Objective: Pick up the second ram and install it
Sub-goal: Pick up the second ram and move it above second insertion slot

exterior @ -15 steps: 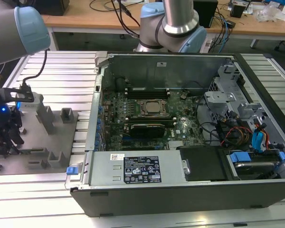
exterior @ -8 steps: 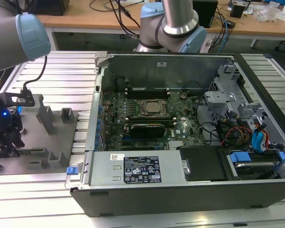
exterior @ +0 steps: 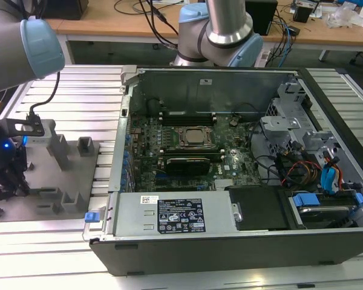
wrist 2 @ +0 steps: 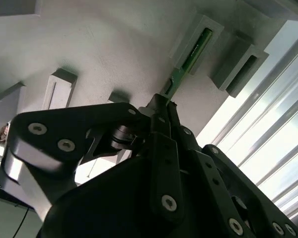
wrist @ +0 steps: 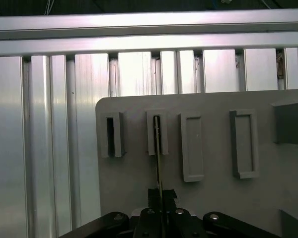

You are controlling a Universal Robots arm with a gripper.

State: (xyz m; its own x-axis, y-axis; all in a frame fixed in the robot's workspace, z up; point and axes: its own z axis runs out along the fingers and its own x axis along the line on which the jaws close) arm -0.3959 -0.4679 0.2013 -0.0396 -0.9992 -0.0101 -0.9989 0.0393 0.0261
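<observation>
The second ram (wrist 2: 191, 52) is a thin green stick standing with its far end in a grey holder slot (wrist: 150, 134) on the grey fixture plate (exterior: 78, 175). In the first wrist view the second ram (wrist: 158, 146) shows edge-on as a thin line running from that slot down between the fingers. My gripper (wrist 2: 165, 101) is shut on the stick's near end, its black fingers pressed together on it, as the first wrist view of the gripper (wrist: 160, 194) confirms. In the exterior view the gripper (exterior: 9, 178) hangs over the plate at the far left.
An open computer case (exterior: 230, 241) lies to the exterior view's right of the plate, with the CPU socket (exterior: 193, 138) and long black memory slots (exterior: 187, 118) on its board. An empty holder slot (wrist: 111, 135) and other grey blocks (wrist: 192, 146) stand beside the stick. Ribbed aluminium table (wrist: 49, 124) surrounds the plate.
</observation>
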